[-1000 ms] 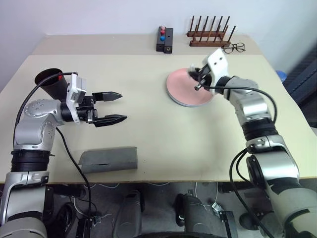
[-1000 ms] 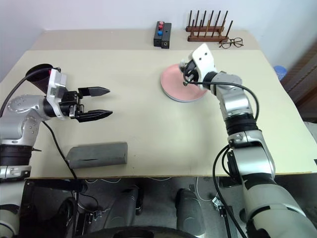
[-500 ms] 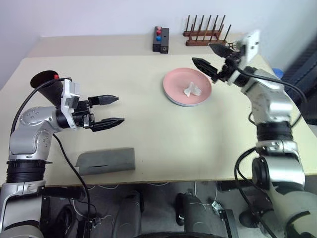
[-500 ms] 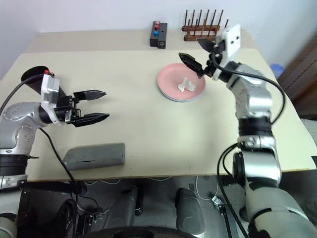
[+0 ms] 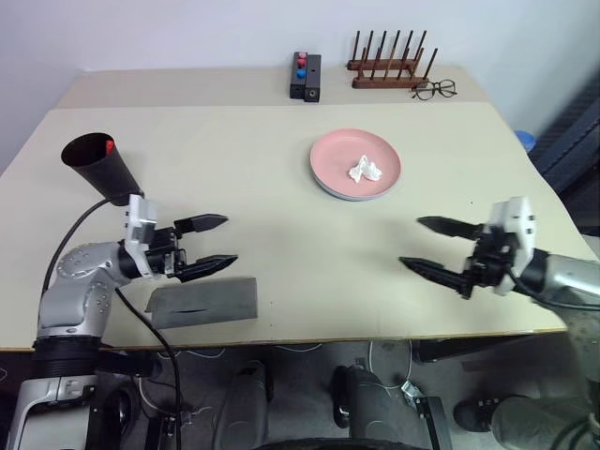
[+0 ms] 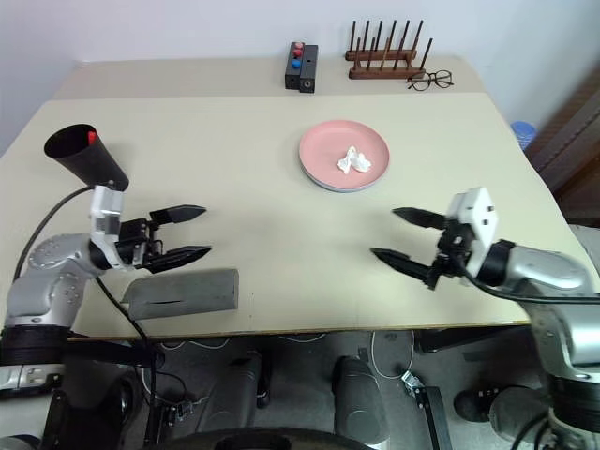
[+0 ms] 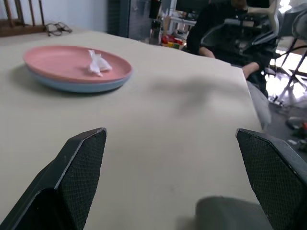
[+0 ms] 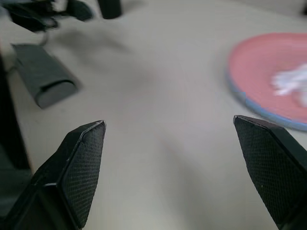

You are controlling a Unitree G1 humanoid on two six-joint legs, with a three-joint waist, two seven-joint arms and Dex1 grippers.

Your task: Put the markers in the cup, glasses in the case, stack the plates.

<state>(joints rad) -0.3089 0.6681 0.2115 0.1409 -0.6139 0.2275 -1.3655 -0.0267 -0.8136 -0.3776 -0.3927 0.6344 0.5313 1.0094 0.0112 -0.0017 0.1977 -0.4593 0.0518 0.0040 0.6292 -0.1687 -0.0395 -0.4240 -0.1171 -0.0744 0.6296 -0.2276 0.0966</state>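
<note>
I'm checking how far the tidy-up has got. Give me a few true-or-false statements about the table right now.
1. The pink plate sits on the blue plate. True.
2. The pink plate is bare. False: a crumpled white scrap lies on it.
3. The right gripper holds a marker. False: it is open and holds nothing.
4. The grey case lies near the table's front edge. True.
5. The left gripper is open. True.
</note>
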